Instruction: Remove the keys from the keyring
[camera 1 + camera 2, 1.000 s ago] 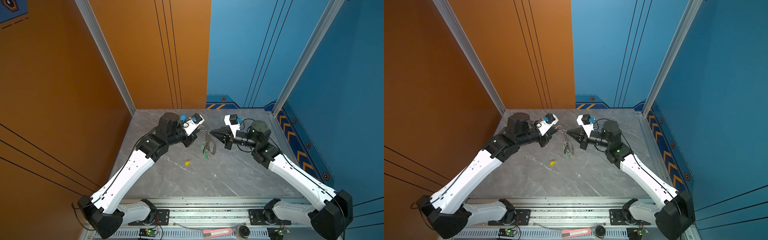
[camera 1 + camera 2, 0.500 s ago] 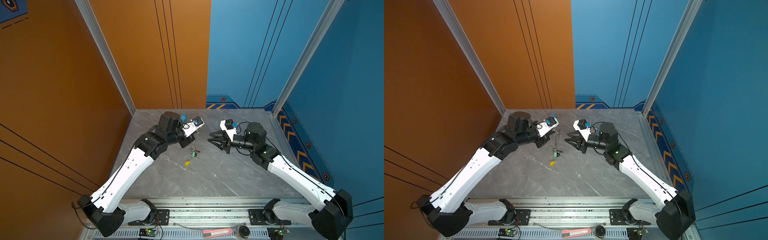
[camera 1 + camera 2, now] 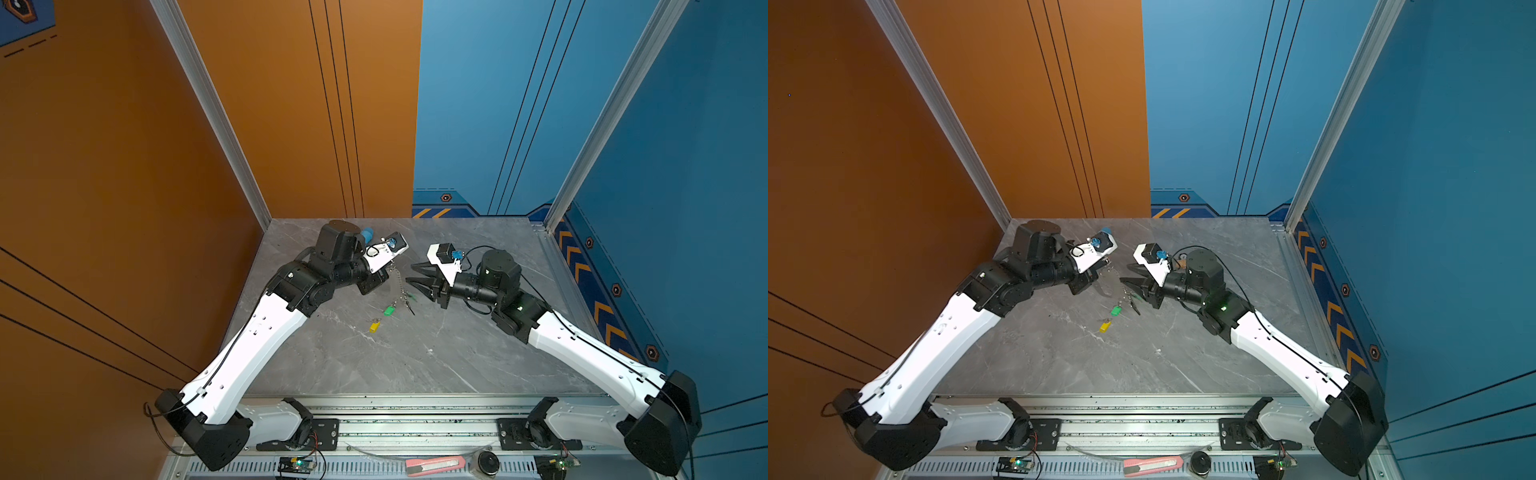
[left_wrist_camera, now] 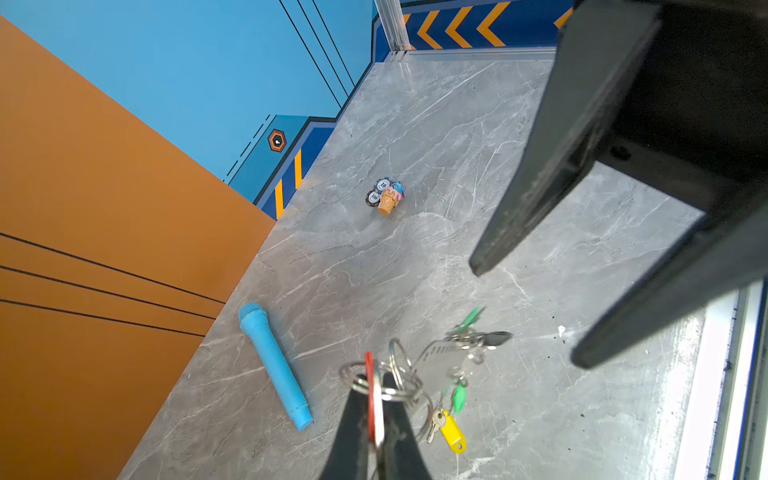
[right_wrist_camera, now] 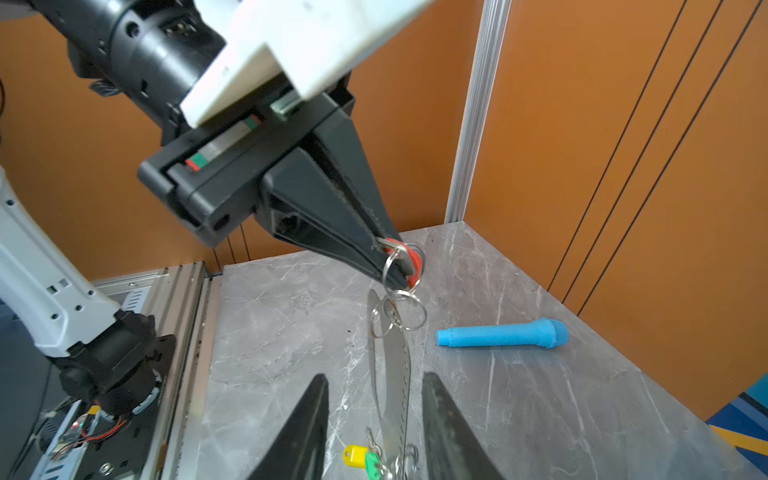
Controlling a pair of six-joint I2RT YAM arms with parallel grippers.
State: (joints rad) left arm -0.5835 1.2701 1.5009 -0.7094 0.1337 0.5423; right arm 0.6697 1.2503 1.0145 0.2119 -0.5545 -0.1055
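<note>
Your right gripper [image 3: 409, 273] has just let go. One second ago it was pinched shut at the keyring [image 5: 390, 365]. Now its jaws stand apart and it has moved a little toward the left arm. In the right wrist view the grey plate of the keyring shows between its two fingers, and they do not touch it. Your left gripper [image 5: 392, 257] is still clamped together on the red tag [image 4: 369, 390], with the split rings [image 5: 401, 307] looped just beside its tips. So the whole bunch now hangs from this one hold, over the far half of the desk, about midway between its left and right edges. It has also swung a little toward the left arm. The green tags [image 4: 459, 395] and the black tag [image 4: 496, 337] are still on the bunch; whether its lower end rests on the desk I cannot tell. The yellow key [image 3: 374, 327] lies on the desk where it lay before, nearer to the front edge than the bunch, and it looks already free. I judge that this release has not freed a key: the red tag is still joined to the rings. You will probably need a new grip with the right gripper, on the plate or on one ring, before you pull again.
</note>
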